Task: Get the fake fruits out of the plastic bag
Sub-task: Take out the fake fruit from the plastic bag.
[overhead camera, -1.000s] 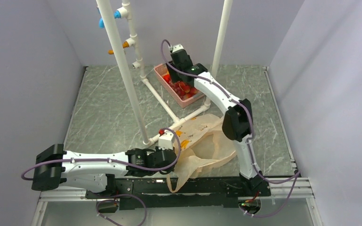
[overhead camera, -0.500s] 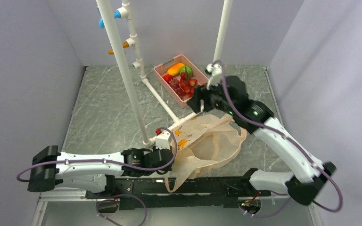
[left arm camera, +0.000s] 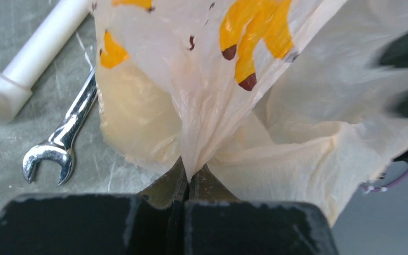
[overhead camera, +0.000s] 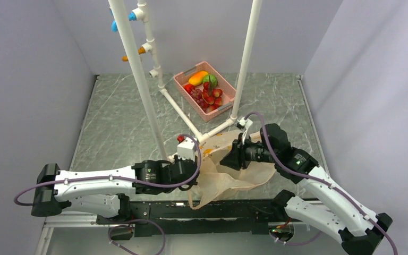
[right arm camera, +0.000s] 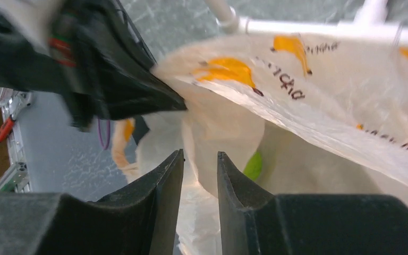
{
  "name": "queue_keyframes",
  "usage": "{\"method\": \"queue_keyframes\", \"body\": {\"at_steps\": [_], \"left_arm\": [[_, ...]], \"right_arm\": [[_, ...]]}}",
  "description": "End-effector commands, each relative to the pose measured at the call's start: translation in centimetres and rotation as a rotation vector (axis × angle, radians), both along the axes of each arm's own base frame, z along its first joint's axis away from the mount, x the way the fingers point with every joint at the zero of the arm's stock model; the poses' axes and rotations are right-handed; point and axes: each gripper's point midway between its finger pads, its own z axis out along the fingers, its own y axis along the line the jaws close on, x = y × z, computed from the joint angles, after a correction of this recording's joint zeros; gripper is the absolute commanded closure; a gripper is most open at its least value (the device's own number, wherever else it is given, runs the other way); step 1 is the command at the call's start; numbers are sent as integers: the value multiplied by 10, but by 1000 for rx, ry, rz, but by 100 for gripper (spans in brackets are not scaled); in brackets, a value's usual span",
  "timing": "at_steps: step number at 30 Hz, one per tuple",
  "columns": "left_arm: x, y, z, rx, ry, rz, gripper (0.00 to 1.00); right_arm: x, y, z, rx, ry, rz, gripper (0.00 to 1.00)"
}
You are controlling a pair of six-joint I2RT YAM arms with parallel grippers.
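Risk first. The right gripper [right arm camera: 199,175] noses at the mouth of the plastic bag [overhead camera: 244,178], jaws only narrowly apart, with nothing between them that I can make out. That gap looks too tight for a fruit, and I judge it may pinch film instead and drag the bag. The left gripper [left arm camera: 187,183] is clenched on a fold of the thin film, so a hard pull could tear it or strip it free.

A pale yellow bulge [left arm camera: 135,119] shows through the film, likely a fake fruit inside. Grapes [overhead camera: 208,98] sit in the pink basket [overhead camera: 228,87], well apart from the bag.

Left arm lies low, stretched rightward. Right arm is folded, wrist pointing left at the bag.
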Motion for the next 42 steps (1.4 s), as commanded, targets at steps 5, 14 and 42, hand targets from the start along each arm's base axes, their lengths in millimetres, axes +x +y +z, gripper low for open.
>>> {"method": "queue_keyframes", "body": {"at_steps": [5,14,42], "left_arm": [[15,-8,61,-43,-121,-6,100],[20,-12,81,-99,-150,-13,100],[13,-36,86,-274,-90,-52,100]], "right_arm": [[9,-8,-44,8,50,-130,71],[38,-11,-80,-99,151,-294,65],[12,37,-154,-217,208,-29,11]]}}
